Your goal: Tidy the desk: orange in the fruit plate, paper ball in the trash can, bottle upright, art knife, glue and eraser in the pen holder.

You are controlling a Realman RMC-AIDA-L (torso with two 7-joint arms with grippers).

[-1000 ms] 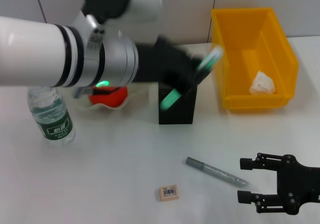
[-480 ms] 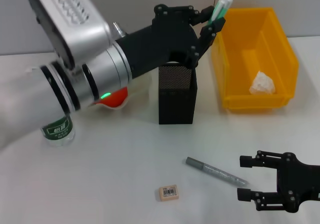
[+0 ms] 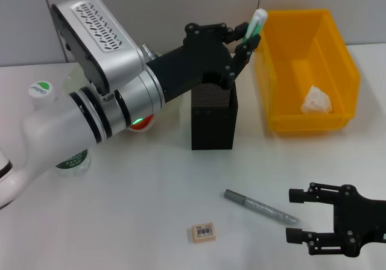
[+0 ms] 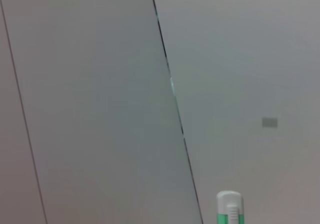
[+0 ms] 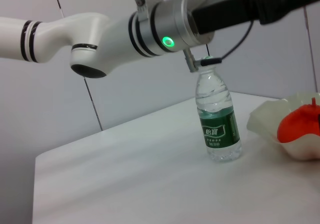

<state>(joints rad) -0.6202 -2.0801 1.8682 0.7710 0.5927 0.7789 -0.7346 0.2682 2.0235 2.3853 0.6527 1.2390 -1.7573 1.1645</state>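
My left gripper (image 3: 240, 41) is shut on the green-and-white glue stick (image 3: 255, 23) and holds it upright just above the back of the black mesh pen holder (image 3: 213, 122). The glue's tip also shows in the left wrist view (image 4: 229, 209). The grey art knife (image 3: 260, 207) and the tan eraser (image 3: 203, 232) lie on the table in front. My right gripper (image 3: 292, 216) is open beside the knife's end. The bottle (image 5: 217, 119) stands upright. The orange (image 5: 300, 124) sits in the fruit plate (image 5: 265, 120). The paper ball (image 3: 316, 100) lies in the yellow trash can (image 3: 338, 71).
My left arm (image 3: 90, 119) reaches across the table's left half and hides most of the bottle, whose cap (image 3: 40, 91) shows, as well as the orange and the plate in the head view. A grey wall stands behind the table.
My left gripper has lifted the glue stick from beside the pen holder's front to above its back and turned it upright. The right gripper has not moved.
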